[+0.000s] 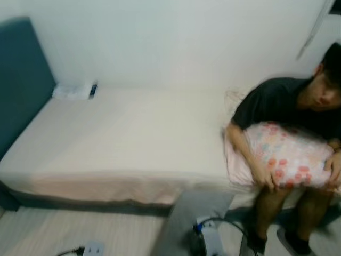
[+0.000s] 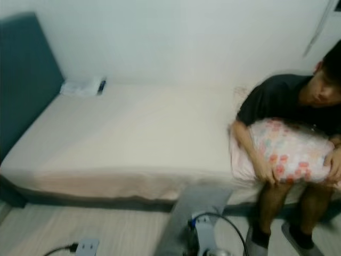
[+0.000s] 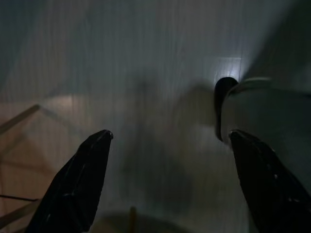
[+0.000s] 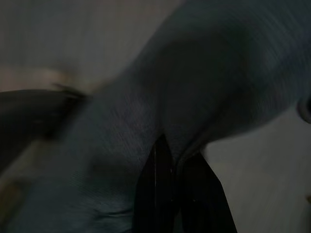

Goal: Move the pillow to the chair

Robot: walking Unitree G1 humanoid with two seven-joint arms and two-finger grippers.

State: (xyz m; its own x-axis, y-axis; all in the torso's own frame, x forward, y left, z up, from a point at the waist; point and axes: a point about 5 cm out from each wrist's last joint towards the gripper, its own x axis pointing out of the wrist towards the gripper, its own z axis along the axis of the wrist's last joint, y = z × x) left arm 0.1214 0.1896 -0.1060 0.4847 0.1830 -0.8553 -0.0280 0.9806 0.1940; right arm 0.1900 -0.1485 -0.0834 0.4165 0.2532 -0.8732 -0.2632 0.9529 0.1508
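A person in a dark shirt [image 1: 282, 101] sits on the right end of the bed [image 1: 122, 138] and hugs a pink pillow [image 1: 287, 154] with coloured spots on their lap. My left gripper [image 3: 170, 141] hangs over the floor, its two black fingers [image 3: 82, 179] spread wide with nothing between them. The right gripper [image 4: 177, 160] hangs in the dark holding grey cloth, its fingers [image 4: 155, 189] pressed close together.
A teal headboard [image 1: 21, 80] stands at the bed's left end. White items [image 1: 74, 92] lie by the wall near it. Parts of my arms and their cables show above the wooden floor. Grey cloth [image 1: 186, 224] hangs low in front.
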